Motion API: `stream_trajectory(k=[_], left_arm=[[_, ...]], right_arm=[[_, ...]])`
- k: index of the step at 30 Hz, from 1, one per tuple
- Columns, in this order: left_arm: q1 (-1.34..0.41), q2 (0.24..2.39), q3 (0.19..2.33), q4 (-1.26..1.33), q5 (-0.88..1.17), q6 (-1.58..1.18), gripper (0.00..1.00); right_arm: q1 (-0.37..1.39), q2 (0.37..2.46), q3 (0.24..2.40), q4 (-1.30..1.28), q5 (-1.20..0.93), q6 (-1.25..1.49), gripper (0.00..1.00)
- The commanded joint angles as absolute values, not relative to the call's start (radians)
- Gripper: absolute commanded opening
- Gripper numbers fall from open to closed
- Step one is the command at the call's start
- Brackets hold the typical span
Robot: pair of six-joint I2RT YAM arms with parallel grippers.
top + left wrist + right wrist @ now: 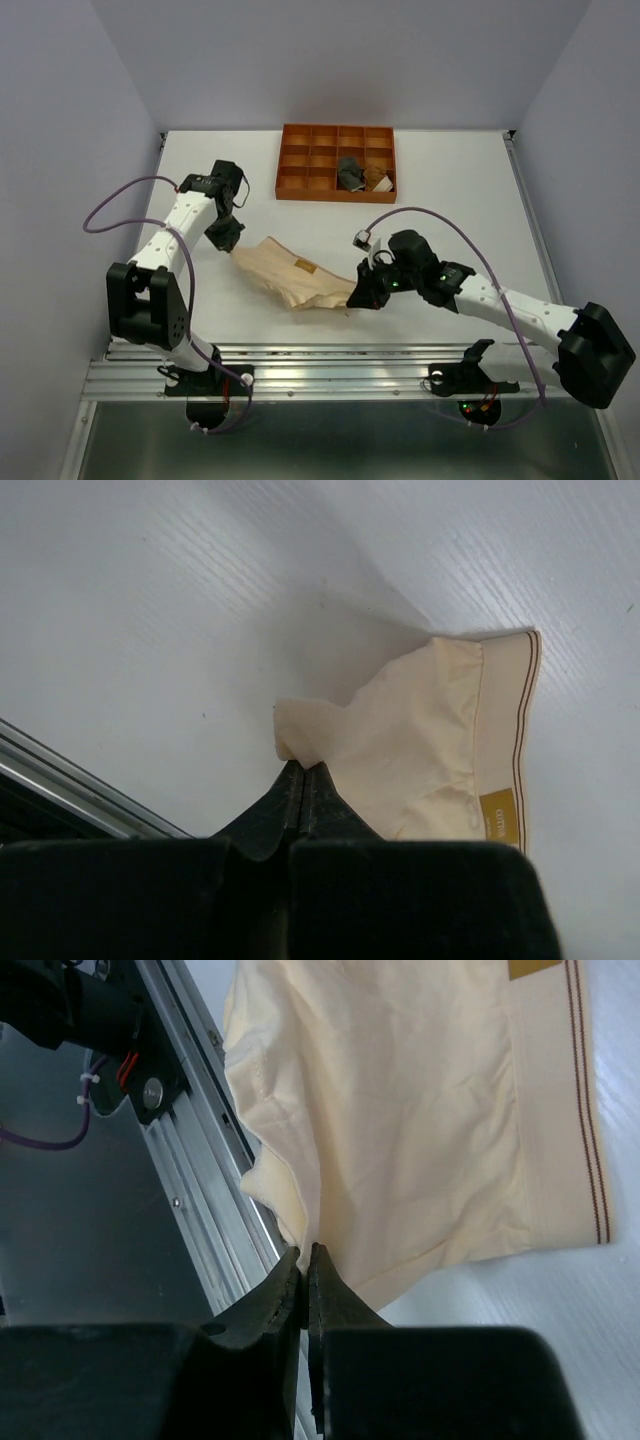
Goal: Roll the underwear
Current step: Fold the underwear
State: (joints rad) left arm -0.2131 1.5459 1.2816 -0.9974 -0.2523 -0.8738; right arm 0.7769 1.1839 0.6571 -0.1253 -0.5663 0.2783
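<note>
The pale peach underwear (290, 272) is held up over the white worktop (450, 200) between the two arms, stretching from far left to near right. A small yellow label (303, 266) is showing on its striped waistband (520, 730).

The left tool (228, 240) is reaching down at the far-left end, its fingers pressed together and clamping a small corner of the fabric. The right tool (362, 295) is sitting at the near-right end, close to the metal rail (300, 370), its fingers likewise closed on the fabric's edge.

At the far side, an orange-brown tray (281, 165) is holding the dark grey underwear (350, 173) and, just to its right, the rust-brown underwear (378, 178), both in its right half.
</note>
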Motion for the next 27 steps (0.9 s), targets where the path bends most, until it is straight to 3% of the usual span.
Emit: stream_trajectory(k=[1, 27], left_arm=[[-0.210, 1.529, 1.336, -1.048, -0.282, -0.890, 0.00], [-0.224, 1.971, 1.764, -0.901, -0.218, -0.813, 0.00]], right_arm=[[0.779, 1.152, 0.667, -0.149, -0.514, 0.293, 0.01], [0.632, 1.425, 0.769, -0.109, -0.324, 0.302, 0.01]])
